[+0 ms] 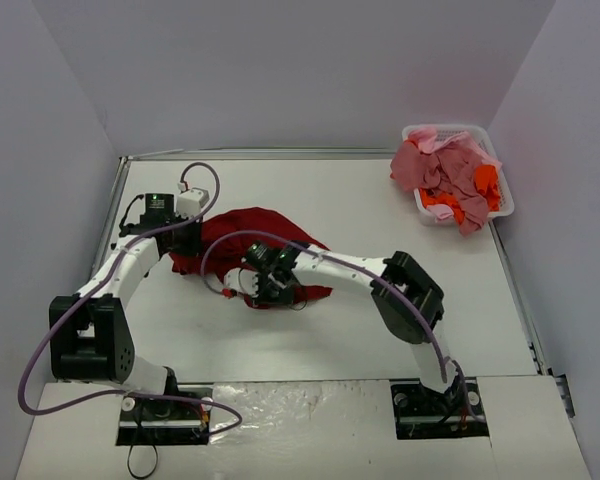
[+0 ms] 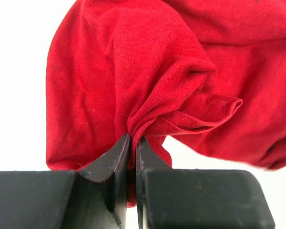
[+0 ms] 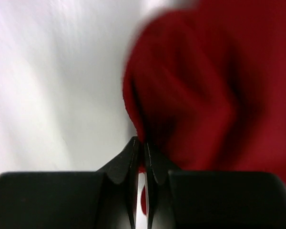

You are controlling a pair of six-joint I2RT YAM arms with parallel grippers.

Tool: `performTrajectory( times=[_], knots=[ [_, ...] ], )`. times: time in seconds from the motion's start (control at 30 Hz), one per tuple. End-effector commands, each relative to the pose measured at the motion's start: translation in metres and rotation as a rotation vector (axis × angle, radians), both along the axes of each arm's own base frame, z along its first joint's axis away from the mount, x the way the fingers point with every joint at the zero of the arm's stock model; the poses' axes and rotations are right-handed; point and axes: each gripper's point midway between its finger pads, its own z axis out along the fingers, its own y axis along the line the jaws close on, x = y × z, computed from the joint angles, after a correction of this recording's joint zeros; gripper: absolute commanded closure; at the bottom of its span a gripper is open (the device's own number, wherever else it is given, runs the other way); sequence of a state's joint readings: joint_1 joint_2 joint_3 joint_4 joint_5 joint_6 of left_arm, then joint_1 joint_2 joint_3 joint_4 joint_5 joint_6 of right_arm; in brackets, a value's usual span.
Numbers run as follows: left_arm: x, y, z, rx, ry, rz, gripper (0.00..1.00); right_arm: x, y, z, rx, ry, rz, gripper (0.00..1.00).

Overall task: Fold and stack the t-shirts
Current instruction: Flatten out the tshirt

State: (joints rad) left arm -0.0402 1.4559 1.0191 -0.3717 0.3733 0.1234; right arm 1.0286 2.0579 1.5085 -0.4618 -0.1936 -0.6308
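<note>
Currently the red t-shirt (image 2: 133,71) is pinched at a fold by the left gripper (image 2: 133,145) and at its edge by the right gripper (image 3: 143,149). It is crumpled well left of the white basket (image 1: 506,203).

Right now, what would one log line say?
left fingers: shut on red shirt | right fingers: shut on red shirt | basket: pink, orange clothes

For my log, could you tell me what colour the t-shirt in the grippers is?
The t-shirt is plain red, clearest in the left wrist view.
</note>
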Motion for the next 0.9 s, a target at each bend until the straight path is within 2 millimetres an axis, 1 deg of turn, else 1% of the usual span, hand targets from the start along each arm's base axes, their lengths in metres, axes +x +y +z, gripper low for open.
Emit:
performTrajectory(
  times=[0.0,0.03,0.07,0.1,0.13,0.2,0.23,0.3,0.37,0.4,0.47,0.5,0.53,0.57,0.63,0.7,0.73,0.8,0.83,0.87],
  knots=[
    [0.006,0.008,0.051,0.012,-0.122,0.002,0.98,0.048,-0.065,0.081,0.094,-0.015,-0.187,1.0],
    [0.009,0.01,0.06,0.023,-0.145,-0.006,0.98,0.081,-0.102,0.105,0.149,-0.035,-0.314,1.0],
    [0.008,0.01,0.064,0.026,-0.153,-0.012,0.98,0.097,-0.119,0.121,0.191,-0.045,-0.375,1.0],
    [0.005,0.011,0.069,0.03,-0.156,-0.014,0.98,0.107,-0.135,0.132,0.233,-0.039,-0.421,1.0],
    [0.006,0.012,0.077,0.037,-0.173,-0.015,0.98,0.128,-0.171,0.149,0.264,-0.078,-0.521,1.0],
    [0.002,0.012,0.085,0.033,-0.186,-0.015,0.98,0.14,-0.196,0.166,0.302,-0.113,-0.582,1.0],
    [0.0,0.01,0.088,0.031,-0.191,-0.028,0.98,0.146,-0.212,0.176,0.322,-0.135,-0.627,1.0],
    [-0.007,0.002,0.096,0.003,-0.189,-0.07,0.98,0.15,-0.218,0.19,0.35,-0.161,-0.649,1.0],
    [-0.015,-0.004,0.11,-0.022,-0.203,-0.107,0.98,0.153,-0.223,0.196,0.359,-0.17,-0.685,1.0],
    [-0.018,-0.005,0.115,-0.024,-0.211,-0.113,0.97,0.158,-0.227,0.202,0.364,-0.189,-0.705,1.0],
    [-0.027,-0.006,0.12,-0.019,-0.213,-0.13,0.98,0.163,-0.231,0.204,0.364,-0.192,-0.746,1.0],
    [-0.031,-0.006,0.128,-0.013,-0.235,-0.137,0.98,0.165,-0.236,0.206,0.364,-0.201,-0.761,1.0],
    [-0.037,-0.005,0.129,-0.004,-0.229,-0.145,0.98,0.167,-0.238,0.211,0.372,-0.213,-0.769,1.0],
    [-0.041,-0.004,0.137,0.004,-0.25,-0.15,0.98,0.168,-0.243,0.212,0.374,-0.218,-0.784,1.0],
    [-0.051,-0.005,0.138,0.012,-0.245,-0.176,0.98,0.167,-0.244,0.218,0.392,-0.219,-0.79,1.0],
    [-0.06,-0.008,0.143,0.017,-0.266,-0.222,0.98,0.164,-0.247,0.225,0.407,-0.231,-0.794,1.0],
    [-0.069,-0.01,0.143,0.013,-0.256,-0.243,0.98,0.162,-0.249,0.226,0.409,-0.234,-0.796,1.0],
    [-0.08,-0.017,0.141,0.014,-0.256,-0.332,0.98,0.158,-0.253,0.231,0.417,-0.243,-0.805,1.0],
    [-0.09,-0.019,0.135,0.011,-0.224,-0.361,0.97,0.155,-0.255,0.228,0.414,-0.238,-0.809,1.0],
    [-0.096,-0.021,0.134,0.009,-0.218,-0.388,0.98,0.152,-0.256,0.228,0.411,-0.237,-0.808,1.0]
  ],
)
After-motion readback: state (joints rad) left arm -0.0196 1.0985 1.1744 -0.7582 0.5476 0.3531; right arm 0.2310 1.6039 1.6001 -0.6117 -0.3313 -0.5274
